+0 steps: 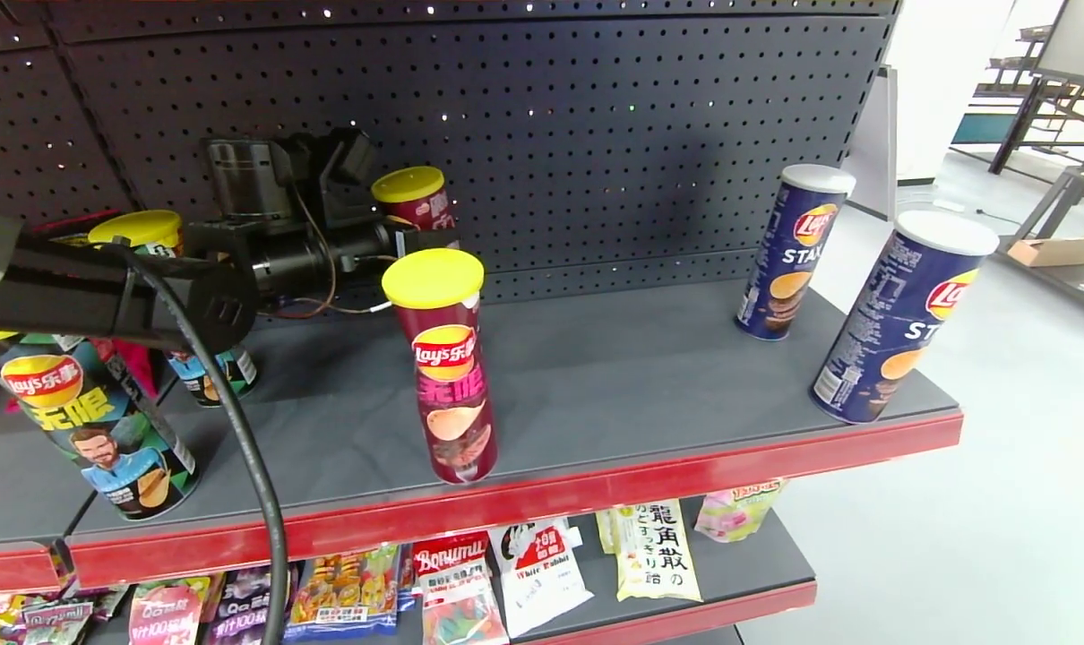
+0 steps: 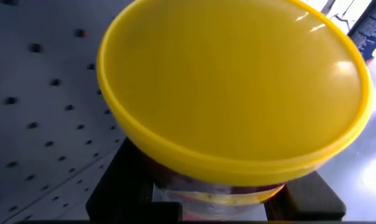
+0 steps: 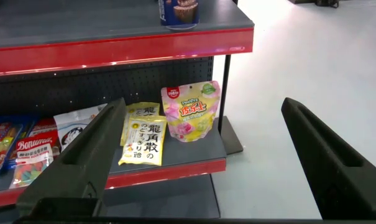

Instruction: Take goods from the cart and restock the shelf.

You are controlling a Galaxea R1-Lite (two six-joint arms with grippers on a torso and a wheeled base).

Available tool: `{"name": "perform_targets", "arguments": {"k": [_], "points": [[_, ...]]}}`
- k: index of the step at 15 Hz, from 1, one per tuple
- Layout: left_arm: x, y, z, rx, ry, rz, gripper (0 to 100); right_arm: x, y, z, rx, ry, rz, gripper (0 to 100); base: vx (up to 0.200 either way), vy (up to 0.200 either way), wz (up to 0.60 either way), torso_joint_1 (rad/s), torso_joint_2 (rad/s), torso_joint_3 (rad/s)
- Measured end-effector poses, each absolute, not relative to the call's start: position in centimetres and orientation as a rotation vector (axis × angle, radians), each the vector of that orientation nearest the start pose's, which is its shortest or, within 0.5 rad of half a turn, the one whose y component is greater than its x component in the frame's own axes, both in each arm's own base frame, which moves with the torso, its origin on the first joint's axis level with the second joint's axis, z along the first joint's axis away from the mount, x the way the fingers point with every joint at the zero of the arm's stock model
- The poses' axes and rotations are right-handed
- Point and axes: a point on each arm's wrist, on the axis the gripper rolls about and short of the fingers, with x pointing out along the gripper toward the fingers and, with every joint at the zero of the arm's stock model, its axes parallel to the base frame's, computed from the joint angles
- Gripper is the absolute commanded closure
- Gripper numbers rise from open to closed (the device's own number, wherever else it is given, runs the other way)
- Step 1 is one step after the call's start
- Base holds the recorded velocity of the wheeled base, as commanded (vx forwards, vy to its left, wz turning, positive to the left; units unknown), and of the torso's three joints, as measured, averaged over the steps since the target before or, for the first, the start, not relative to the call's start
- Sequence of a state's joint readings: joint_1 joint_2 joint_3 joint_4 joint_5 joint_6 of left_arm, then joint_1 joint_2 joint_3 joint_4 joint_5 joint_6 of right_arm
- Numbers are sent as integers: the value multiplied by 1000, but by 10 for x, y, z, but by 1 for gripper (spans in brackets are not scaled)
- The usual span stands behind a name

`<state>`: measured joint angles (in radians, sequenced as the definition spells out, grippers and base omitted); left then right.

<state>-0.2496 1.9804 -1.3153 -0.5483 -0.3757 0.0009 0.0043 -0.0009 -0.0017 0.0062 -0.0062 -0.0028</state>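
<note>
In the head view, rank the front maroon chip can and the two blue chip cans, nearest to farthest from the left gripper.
1. Front maroon chip can, by the shelf's front edge, just before the left gripper holding the rear maroon chip can.
2. Rear blue chip can, right, toward the pegboard.
3. Front blue chip can, shelf's right front corner.

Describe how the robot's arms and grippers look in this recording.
The left arm is black and boxy, with a thick black cable looping below it and thin brown wires at the wrist. The left gripper is black too. The right gripper has two broad matte black wedge-shaped fingers. I see no markings.
</note>
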Motion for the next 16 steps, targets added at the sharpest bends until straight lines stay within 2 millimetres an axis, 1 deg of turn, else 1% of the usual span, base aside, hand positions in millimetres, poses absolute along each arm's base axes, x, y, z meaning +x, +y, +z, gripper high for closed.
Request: {"name": "perform_targets", "arguments": {"k": [6, 16], "points": [[394, -120, 217, 5, 127, -641, 100, -23, 0, 75, -3, 4, -2, 0, 0, 0, 0, 0, 0, 0], [401, -129, 207, 41, 133, -661, 100, -23, 0, 75, -3, 4, -1, 0, 0, 0, 0, 0, 0, 0]]}}
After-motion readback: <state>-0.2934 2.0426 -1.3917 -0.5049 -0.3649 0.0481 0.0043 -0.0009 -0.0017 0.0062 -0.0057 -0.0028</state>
